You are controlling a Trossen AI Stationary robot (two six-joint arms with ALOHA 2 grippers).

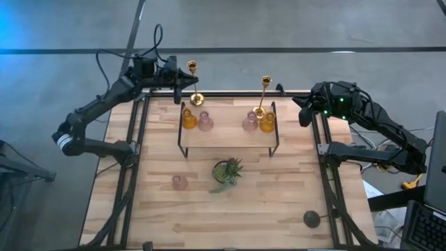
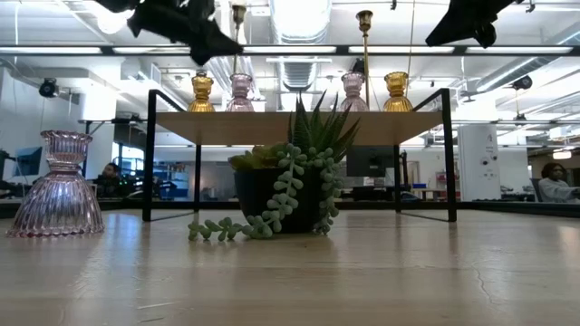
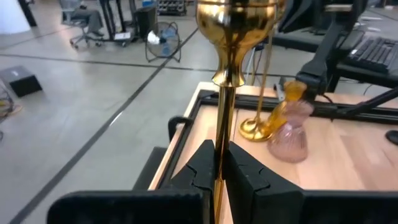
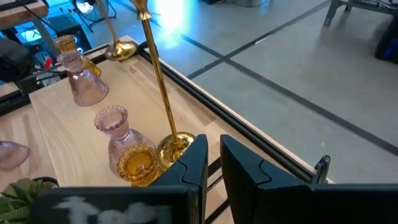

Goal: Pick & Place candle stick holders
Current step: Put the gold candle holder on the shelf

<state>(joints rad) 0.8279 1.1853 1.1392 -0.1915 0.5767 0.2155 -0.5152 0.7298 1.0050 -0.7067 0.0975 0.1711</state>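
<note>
The left gold candle stick holder (image 1: pixel 194 84) is in the air just behind the raised shelf's (image 1: pixel 230 139) back left corner, its stem clamped between the left gripper's (image 3: pixel 219 163) fingers. A skewed move could knock it into the amber holder (image 1: pixel 189 119) beside it. The right gripper (image 4: pixel 212 158), fingers slightly apart, waits near the shelf's right end.

I count two gold candle stick holders (image 1: pixel 194 84) (image 1: pixel 263 97), two amber glass holders (image 1: pixel 189 119) (image 1: pixel 267 123), three pink glass holders (image 1: pixel 205 122) (image 1: pixel 249 123) (image 1: pixel 180 183), one black round base (image 1: pixel 311 219), one green plant (image 1: pixel 228 171)
</note>
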